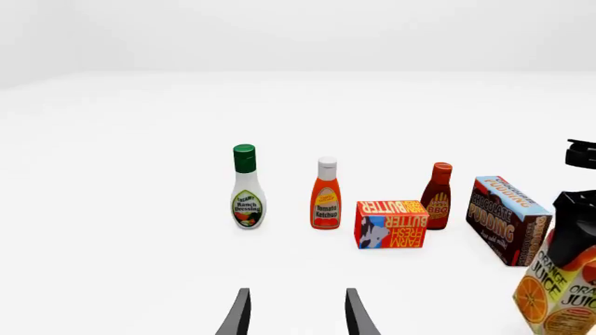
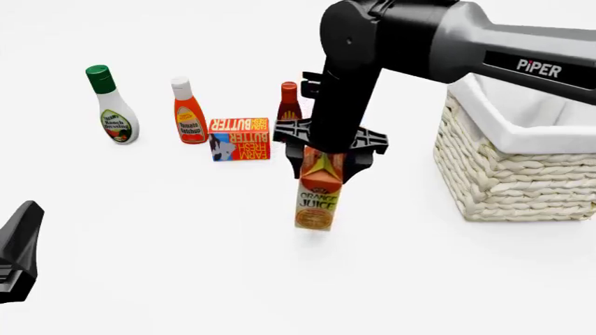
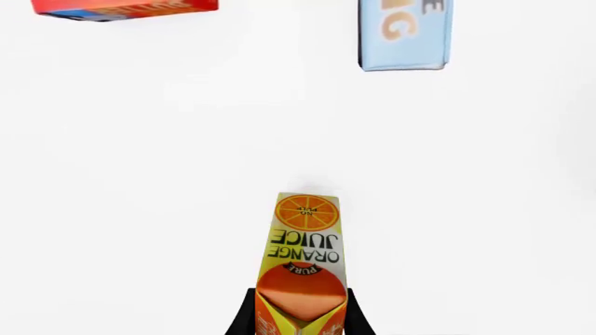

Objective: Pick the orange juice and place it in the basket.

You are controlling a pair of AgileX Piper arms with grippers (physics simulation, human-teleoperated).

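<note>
The orange juice (image 2: 317, 195) is an orange and yellow gable-top carton that stands upright mid-table, left of the basket (image 2: 512, 174). My right gripper (image 2: 323, 157) comes down from above and is shut on the carton's gable top. The right wrist view shows the carton (image 3: 305, 244) between the two fingers (image 3: 240, 317). I cannot tell whether its base touches the table. The carton also shows at the edge of the left wrist view (image 1: 559, 286). My left gripper (image 1: 298, 314) is open and empty, low at the near left (image 2: 19, 251), far from the carton.
Behind the carton stand a ranch dressing bottle (image 2: 112, 105), a ketchup bottle (image 2: 188, 112), a butter box (image 2: 240, 138) and a BBQ sauce bottle (image 2: 289, 101). A chocolate pudding box (image 1: 507, 220) stands beside them, hidden by the right arm in the front view.
</note>
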